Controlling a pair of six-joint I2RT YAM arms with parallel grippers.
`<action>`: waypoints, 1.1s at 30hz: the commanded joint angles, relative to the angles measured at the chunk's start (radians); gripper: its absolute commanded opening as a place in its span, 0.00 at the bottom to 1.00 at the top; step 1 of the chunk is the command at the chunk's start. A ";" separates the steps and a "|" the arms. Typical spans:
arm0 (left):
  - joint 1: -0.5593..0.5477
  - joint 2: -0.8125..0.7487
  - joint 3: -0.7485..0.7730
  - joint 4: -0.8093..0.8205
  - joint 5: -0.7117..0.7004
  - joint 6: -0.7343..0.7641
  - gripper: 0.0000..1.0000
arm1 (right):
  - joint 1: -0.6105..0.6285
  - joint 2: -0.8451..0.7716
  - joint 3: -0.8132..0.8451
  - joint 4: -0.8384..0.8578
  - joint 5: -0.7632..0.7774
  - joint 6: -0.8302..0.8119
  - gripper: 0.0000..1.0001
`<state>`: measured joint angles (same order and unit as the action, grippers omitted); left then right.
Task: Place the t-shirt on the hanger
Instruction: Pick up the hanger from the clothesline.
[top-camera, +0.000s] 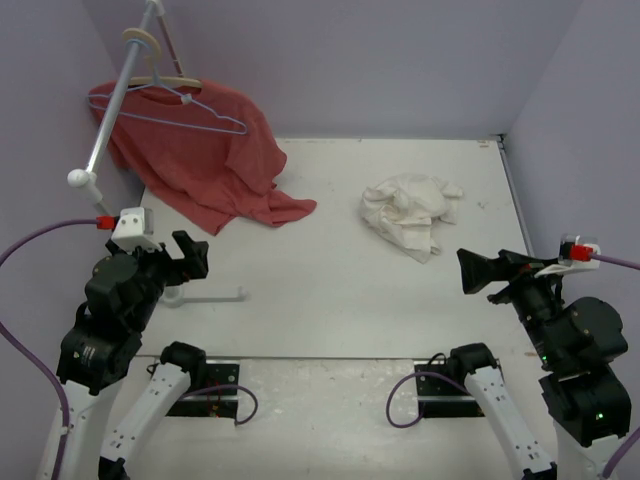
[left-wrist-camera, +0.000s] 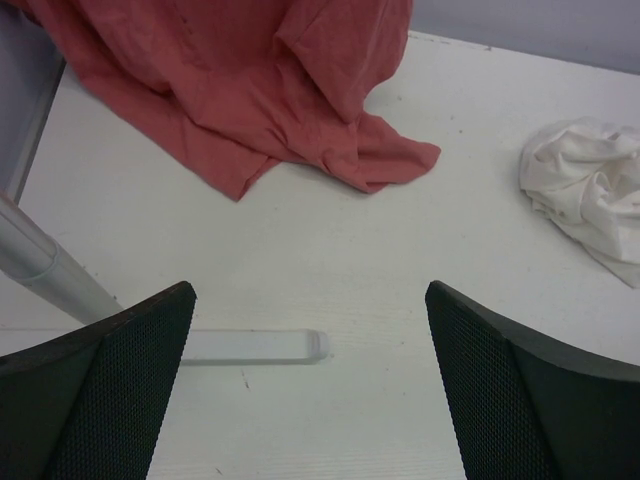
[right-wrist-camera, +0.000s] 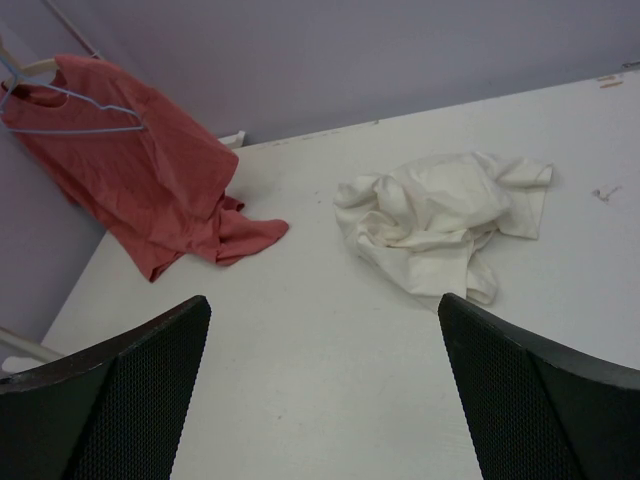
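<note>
The white t-shirt lies crumpled on the table at the right of centre; it also shows in the left wrist view and the right wrist view. The light-blue wire hanger hangs on the rack rod at the back left, in front of the red shirt, and shows in the right wrist view. My left gripper is open and empty above the table's left side. My right gripper is open and empty, near and to the right of the t-shirt.
A red t-shirt hangs on a pale wooden hanger from the slanted rack rod, its hem spread on the table. The rack's white foot lies beside my left gripper. Lavender walls enclose the table.
</note>
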<state>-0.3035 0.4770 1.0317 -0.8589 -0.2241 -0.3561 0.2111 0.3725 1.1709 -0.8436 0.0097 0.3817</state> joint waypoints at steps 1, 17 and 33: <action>-0.003 0.010 -0.003 0.026 -0.048 -0.041 1.00 | 0.001 -0.003 -0.014 0.046 0.008 0.006 0.99; -0.003 0.098 0.028 0.087 0.213 -0.046 1.00 | 0.002 -0.014 -0.042 0.088 -0.056 0.011 0.99; -0.133 0.596 0.224 0.257 -0.003 -0.106 1.00 | 0.001 0.034 -0.123 0.187 -0.192 0.068 0.99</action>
<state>-0.3515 0.9436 1.1571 -0.6970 0.0737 -0.4255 0.2111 0.3691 1.0625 -0.7239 -0.1352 0.4208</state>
